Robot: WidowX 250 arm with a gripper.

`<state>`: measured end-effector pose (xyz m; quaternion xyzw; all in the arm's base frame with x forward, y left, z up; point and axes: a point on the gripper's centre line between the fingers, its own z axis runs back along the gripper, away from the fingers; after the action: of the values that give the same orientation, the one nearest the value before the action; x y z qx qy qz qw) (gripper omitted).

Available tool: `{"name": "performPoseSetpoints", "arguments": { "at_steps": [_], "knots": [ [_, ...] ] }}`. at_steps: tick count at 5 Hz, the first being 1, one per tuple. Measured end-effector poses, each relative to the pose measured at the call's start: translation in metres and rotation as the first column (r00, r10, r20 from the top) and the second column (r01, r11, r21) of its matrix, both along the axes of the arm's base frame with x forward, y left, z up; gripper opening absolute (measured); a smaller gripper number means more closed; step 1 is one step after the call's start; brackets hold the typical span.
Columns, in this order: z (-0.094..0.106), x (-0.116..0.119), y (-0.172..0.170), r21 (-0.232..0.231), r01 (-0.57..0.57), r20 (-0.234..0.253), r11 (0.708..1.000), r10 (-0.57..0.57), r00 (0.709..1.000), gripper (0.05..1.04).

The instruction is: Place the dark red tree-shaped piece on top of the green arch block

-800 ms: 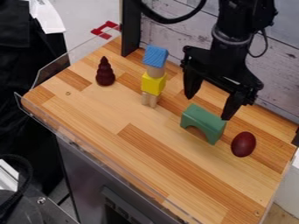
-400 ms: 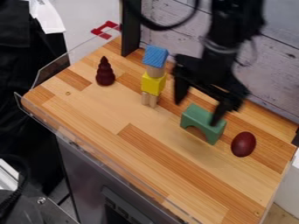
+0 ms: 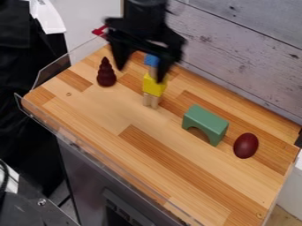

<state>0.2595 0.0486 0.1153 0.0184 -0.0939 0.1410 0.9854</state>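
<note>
A single camera looks down at a steep slant from above the near side of a wooden tabletop (image 3: 203, 178), facing a plank wall (image 3: 242, 39) that rises behind it, from 12 to 3 o'clock. The tabletop lies diagonally: its near edge runs from 9 down to 6 o'clock, its far edge from 11 to just past 3. The camera is near enough for the wood to take up much of the view, its lowest corner cut off around 5 o'clock, yet high enough to take in a grey front panel (image 3: 85, 172) at 7 and pale floor (image 3: 82, 17) at 11.
</note>
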Motion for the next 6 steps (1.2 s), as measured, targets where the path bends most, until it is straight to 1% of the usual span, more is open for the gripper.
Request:
{"name": "performPoseSetpoints", "arguments": {
  "at_steps": [1,2,3,5,6],
  "knots": [
    [0.014,0.007,0.026,0.005,-0.037,0.013,0.999,0.037,0.999,0.997],
    [0.023,0.013,0.048,-0.001,-0.055,0.029,0.998,0.055,0.998,0.997],
    [0.013,0.024,0.061,-0.036,-0.064,0.021,0.997,0.065,0.998,0.997],
    [-0.026,0.05,0.079,-0.105,-0.047,-0.051,0.993,0.041,0.998,0.997],
    [-0.048,0.053,0.091,-0.129,-0.066,-0.124,0.99,0.05,0.991,0.997]
  ]
}}
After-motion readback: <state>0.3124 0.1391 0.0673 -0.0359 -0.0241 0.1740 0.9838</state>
